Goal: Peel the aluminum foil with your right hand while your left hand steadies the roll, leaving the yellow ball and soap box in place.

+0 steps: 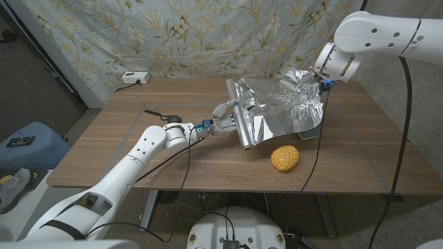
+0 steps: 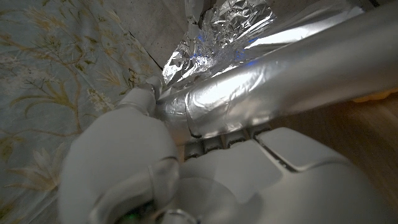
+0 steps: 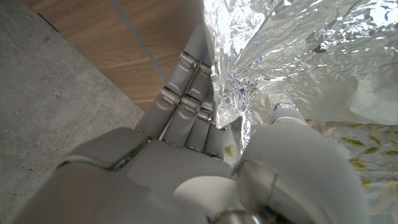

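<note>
At frame centre the shiny silver aluminium foil roll (image 1: 242,121) runs top to bottom, left hand (image 1: 225,119) gripping its left side; the right hand (image 1: 320,81), upper right, pinches the crinkled unrolled foil sheet (image 1: 287,107). Pull should go rightward, across the roll's axis; bumpy yellow ball (image 1: 285,157) sits below the sheet

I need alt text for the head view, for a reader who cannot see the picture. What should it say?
Robot's right hand holds up the crinkled end of a foil sheet pulled from an aluminum foil roll, which the left hand grips above a wooden table. A yellow ball lies in front of the foil, near the table's front edge.
</note>
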You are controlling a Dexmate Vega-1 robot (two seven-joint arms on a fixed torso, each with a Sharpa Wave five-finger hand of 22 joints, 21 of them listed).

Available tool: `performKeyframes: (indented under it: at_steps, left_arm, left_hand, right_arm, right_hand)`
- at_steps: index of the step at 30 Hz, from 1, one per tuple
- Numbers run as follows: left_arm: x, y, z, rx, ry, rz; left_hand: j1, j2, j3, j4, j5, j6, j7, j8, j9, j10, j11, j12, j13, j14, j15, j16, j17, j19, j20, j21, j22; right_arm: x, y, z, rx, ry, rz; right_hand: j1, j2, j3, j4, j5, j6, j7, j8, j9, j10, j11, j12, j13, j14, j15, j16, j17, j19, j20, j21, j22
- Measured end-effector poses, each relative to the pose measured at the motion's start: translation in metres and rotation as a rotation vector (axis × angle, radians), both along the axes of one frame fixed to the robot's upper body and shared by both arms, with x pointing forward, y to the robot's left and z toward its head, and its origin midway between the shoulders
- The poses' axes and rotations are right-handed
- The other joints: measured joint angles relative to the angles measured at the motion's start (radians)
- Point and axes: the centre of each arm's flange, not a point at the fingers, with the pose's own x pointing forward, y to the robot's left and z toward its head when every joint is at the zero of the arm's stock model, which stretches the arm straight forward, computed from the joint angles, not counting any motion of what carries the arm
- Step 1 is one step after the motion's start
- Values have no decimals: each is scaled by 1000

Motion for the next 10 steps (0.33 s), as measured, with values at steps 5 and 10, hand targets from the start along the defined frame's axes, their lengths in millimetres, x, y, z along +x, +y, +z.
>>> performKeyframes:
  at_steps: [5,10]
  left_arm:
    - [2,0,2,-7,-3,-7]
    - [4,-2,1,-17,-1,-15]
  left_hand:
    - [-17,-2,-10,2,-11,-20,5,-4,-3,-20,9,-5,0,-16,5,0,-1,-8,7,-8,0]
    - [-29,-6,-21,5,-23,-39,3,-5,-3,-39,14,-8,0,-28,18,-8,-1,-22,14,-15,0]
  right_arm:
    - [2,-1,1,2,10,0]
    - [4,-3,2,3,25,3]
  right_hand:
    - [0,0,-6,-6,4,-5,5,0,0,-5,5,0,3,-2,2,0,0,-1,9,-6,0]
    - [0,0,-10,-1,8,-12,2,0,0,-5,5,0,3,-2,2,0,0,2,13,-8,0]
